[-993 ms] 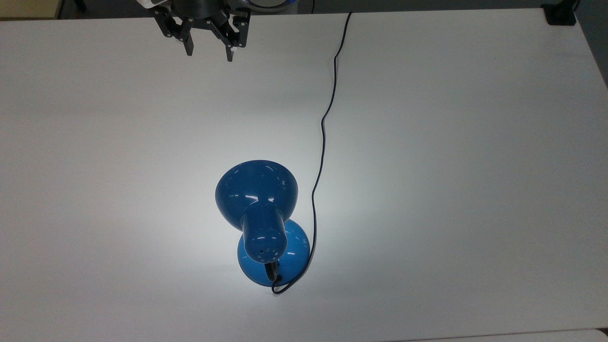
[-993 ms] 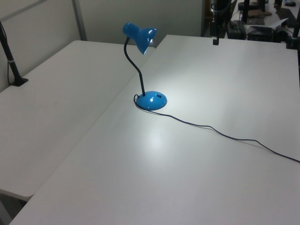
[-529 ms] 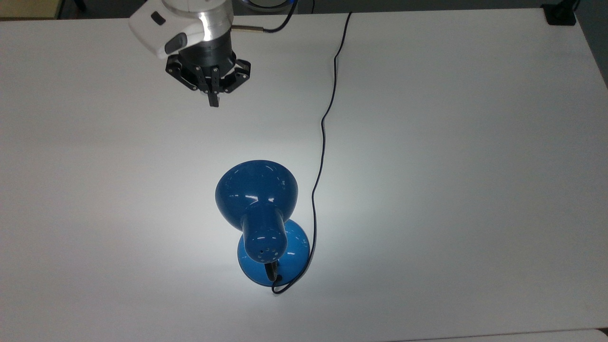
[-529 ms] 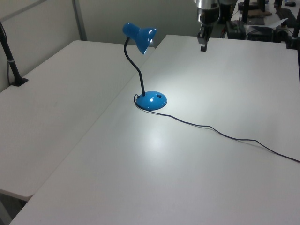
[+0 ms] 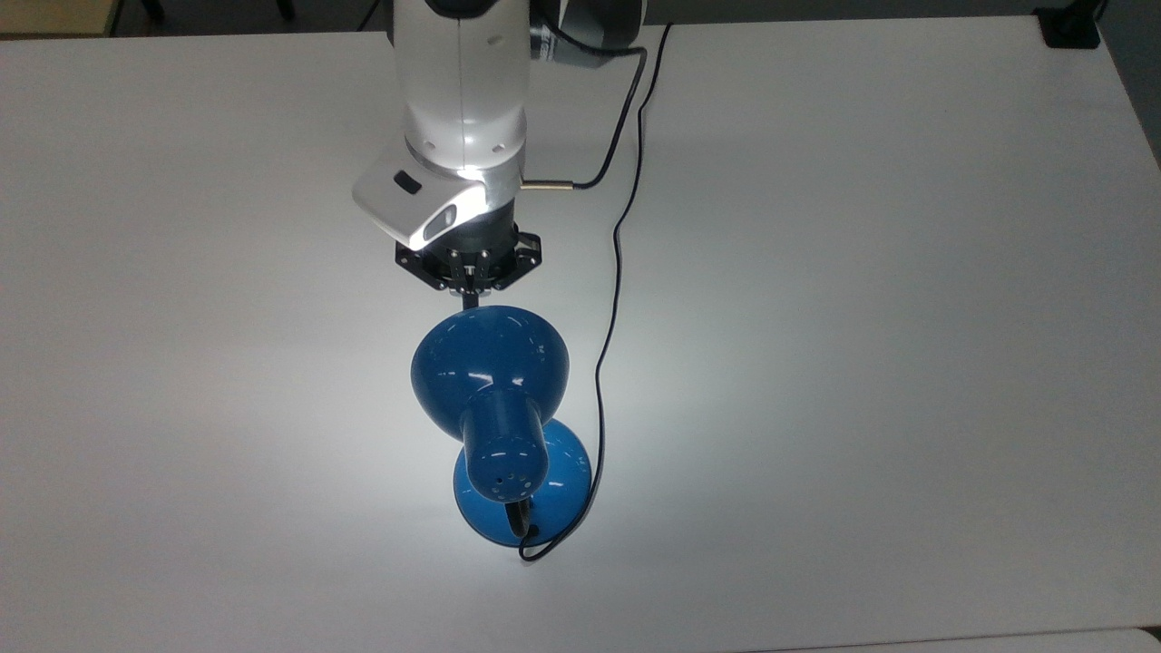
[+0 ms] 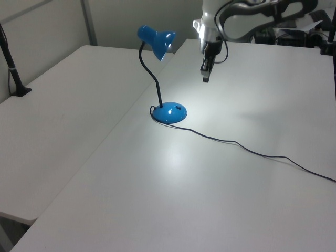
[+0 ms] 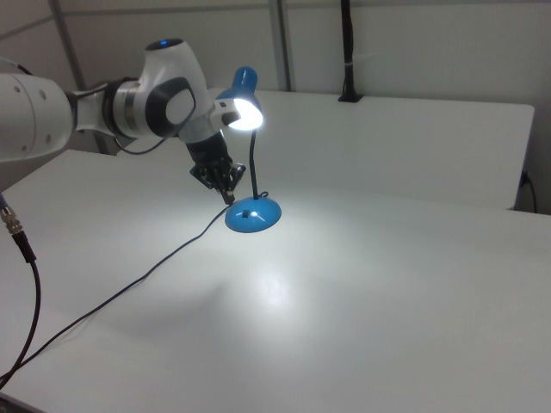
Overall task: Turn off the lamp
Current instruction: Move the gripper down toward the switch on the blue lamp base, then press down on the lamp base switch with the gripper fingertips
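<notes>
Gripper (image 5: pixel 470 297) fingers are pressed together into a single narrow tip, with nothing between them. Seen from the top view, that tip points down at the table (image 5: pixel 862 363) just above the upper rim of the lamp (image 5: pixel 491 374) shade, with the black finger linkage spread out behind it and the white arm (image 5: pixel 464 100) running up to the top view's upper edge. From the left view, the gripper (image 6: pixel 206 77) hangs in the air to the left view's right of the lamp (image 6: pixel 157 44) shade, lower than the shade and higher than the base, clear of the table (image 6: pixel 262 210). From the right view, the gripper (image 7: pixel 229 198) sits just to the right view's left of the lamp (image 7: pixel 252 215) base and stem, below the lit shade; whether it touches the stem cannot be told.

The lamp stands upright on the table, its round blue base flat on the surface and its thin dark neck curving up to the blue shade, which tilts toward the arm. It is lit: the bulb glows white in the right view and a bright pool spreads on the table around the base. Vent holes dot the shade's cap in the top view.

A black cord (image 5: pixel 617 263) leaves the base and winds across the table, passing the gripper on the top view's right to reach the table's far edge.
</notes>
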